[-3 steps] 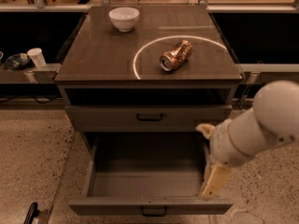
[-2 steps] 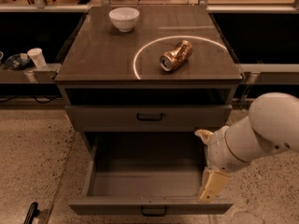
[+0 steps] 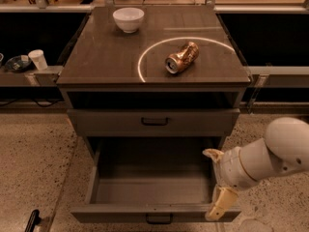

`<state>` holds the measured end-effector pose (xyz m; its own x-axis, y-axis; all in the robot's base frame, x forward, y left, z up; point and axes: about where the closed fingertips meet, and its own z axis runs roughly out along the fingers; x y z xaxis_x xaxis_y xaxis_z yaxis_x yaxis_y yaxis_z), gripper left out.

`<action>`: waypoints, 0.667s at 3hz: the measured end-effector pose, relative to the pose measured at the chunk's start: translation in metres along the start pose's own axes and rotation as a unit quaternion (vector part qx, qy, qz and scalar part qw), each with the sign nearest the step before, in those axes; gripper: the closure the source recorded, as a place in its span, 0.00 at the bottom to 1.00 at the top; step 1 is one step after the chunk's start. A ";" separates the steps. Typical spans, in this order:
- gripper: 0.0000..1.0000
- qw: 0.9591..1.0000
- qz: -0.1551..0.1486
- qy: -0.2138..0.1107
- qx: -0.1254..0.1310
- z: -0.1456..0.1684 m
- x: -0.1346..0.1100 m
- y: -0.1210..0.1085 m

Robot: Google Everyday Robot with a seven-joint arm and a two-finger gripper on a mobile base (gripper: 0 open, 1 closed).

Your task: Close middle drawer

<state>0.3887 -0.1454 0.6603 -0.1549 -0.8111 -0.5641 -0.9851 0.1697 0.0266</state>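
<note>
Camera view shows the middle drawer [image 3: 154,191] pulled far out, so the closing push is not yet done. The gripper [image 3: 217,180] hangs by its right front corner, fingers spread apart.

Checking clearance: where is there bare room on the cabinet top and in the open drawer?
Cabinet top: bare in front of bowl, left of can. Middle drawer floor bare; crowded at its right front corner, where the gripper sits.
</note>
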 end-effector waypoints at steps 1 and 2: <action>0.18 0.999 -0.025 -0.033 0.030 0.024 0.039 0.009; 0.49 0.996 -0.058 -0.052 0.051 0.052 0.063 0.024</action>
<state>0.3596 -0.1635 0.5825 -0.0262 -0.7673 -0.6408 -0.9825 0.1380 -0.1251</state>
